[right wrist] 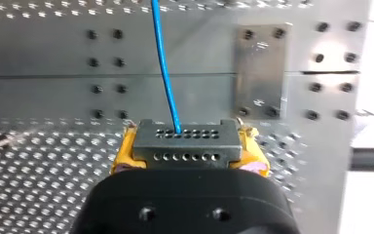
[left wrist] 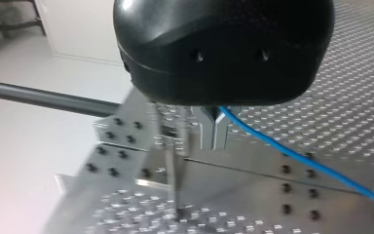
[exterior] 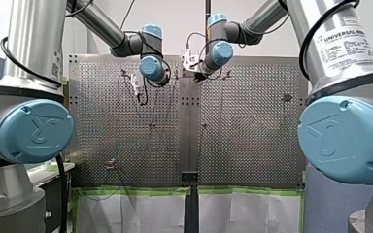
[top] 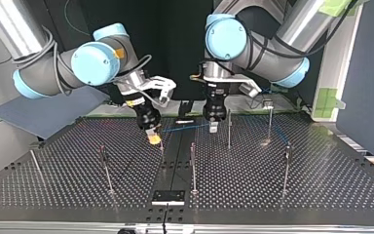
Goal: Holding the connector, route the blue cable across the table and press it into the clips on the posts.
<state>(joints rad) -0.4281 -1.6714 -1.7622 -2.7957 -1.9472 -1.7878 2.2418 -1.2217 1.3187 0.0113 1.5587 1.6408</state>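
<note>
Several posts (top: 193,165) are standing nearest the camera in the lower half of the top view, and as far as we are seeing only the right-hand one has the cable at its top. Behind them, mid-frame, the cable (top: 185,127) is running as a thin blue line between our two grippers. That stretch is where we are judging the trouble to lie. If my right gripper pulls while the line is tight, the connector could twist out of the pads. The cable could also drag against a post instead of dropping into a clip. A slack line could be as bad, sagging onto the table (top: 321,165) and missing the clips, which are too small to make out.

My right gripper (top: 152,138), entering at the top view's left, is closed to the connector's width. In its wrist view the yellow pads (right wrist: 122,158) are pressing on both ends of the connector (right wrist: 185,144), with the cable leaving its middle holes and heading away from the gripper. My left gripper (top: 214,127), at centre right, is hovering at the cable just beside a post. Whether it is closed on the line we are unable to tell. Farther back, blue is showing again toward the frame's right.
</note>
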